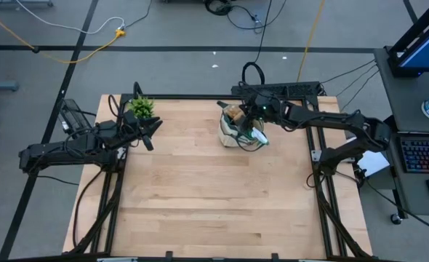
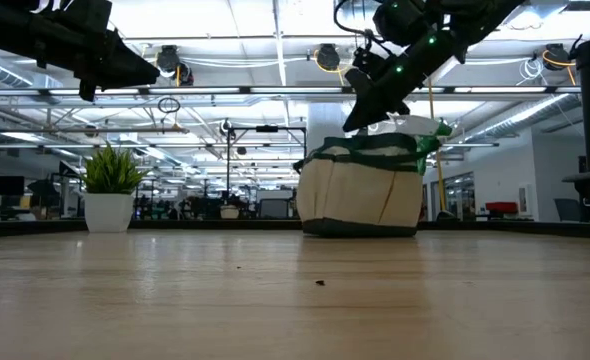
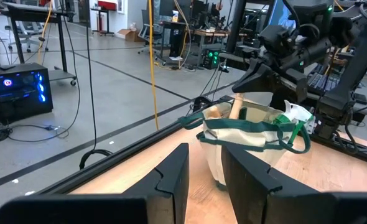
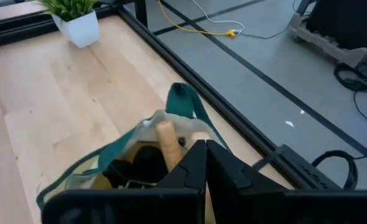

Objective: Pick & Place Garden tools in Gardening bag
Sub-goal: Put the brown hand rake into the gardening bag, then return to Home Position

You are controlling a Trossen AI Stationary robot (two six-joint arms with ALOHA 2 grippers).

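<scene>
We find no brand, label or readable writing on any of the things here.

The right pincer (image 1: 252, 125) hangs over the far rim of the gardening bag (image 1: 238, 128). In its own wrist view the two dark fingers (image 4: 193, 167) lie pressed together with no gap between them, and nothing is caught there (a wooden handle (image 4: 167, 147) stands just beyond the tips, but we cannot tell whether it touches them). From desk height the same pincer (image 2: 360, 112) sits just above the bag (image 2: 361, 189), tilted down toward its opening.

Inside the bag we see that pale wooden handle, something black beside it, and a green spray bottle (image 3: 293, 120) with a white nozzle poking over the rim on the side toward the right arm. The beige bag (image 3: 249, 144) with its dark green trim and looped handles stands upright on the desk (image 1: 214, 189), near the far edge and right of the middle.

The left pincer (image 1: 153, 128) is held up off the desk by the far left corner, well apart from the bag. Its fingers (image 3: 172, 179) stand parted with a clear gap, and they hold nothing. Just beside it, a small potted plant (image 1: 142, 108) in a white pot stands at that far left corner.
</scene>
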